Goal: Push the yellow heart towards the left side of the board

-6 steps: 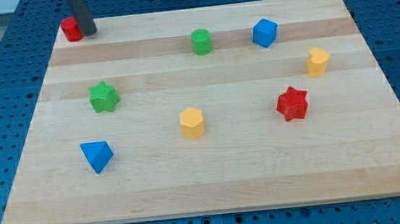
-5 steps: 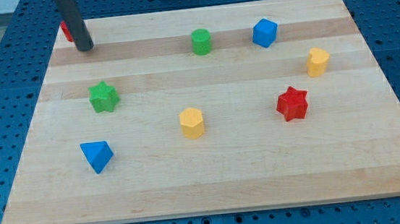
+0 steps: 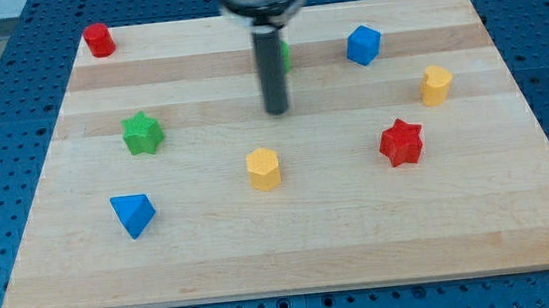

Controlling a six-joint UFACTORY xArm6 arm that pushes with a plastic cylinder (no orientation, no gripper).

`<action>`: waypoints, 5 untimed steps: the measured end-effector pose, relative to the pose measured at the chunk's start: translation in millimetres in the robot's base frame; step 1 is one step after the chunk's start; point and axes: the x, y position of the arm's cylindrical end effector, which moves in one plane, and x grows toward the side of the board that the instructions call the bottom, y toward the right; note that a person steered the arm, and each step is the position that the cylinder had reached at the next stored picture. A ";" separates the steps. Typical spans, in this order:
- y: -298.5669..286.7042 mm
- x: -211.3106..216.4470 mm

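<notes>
The yellow heart (image 3: pixel 436 85) lies near the board's right edge. My tip (image 3: pixel 277 111) touches the board near the middle, far to the left of the heart and above the yellow hexagonal block (image 3: pixel 264 168). The rod rises from the tip and hides most of the green cylinder (image 3: pixel 287 55). The tip touches no block.
A red star (image 3: pixel 400 142) lies below and left of the heart. A blue cube (image 3: pixel 364 44) is toward the top right. A red cylinder (image 3: pixel 98 40) sits at the top left corner, with a green star (image 3: pixel 142 134) and a blue pyramid-like block (image 3: pixel 133 213) on the left.
My tip has moved from beside the red cylinder at the top left corner to the right and down, to the board's middle. No block has moved.
</notes>
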 end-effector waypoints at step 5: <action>268.1 12.5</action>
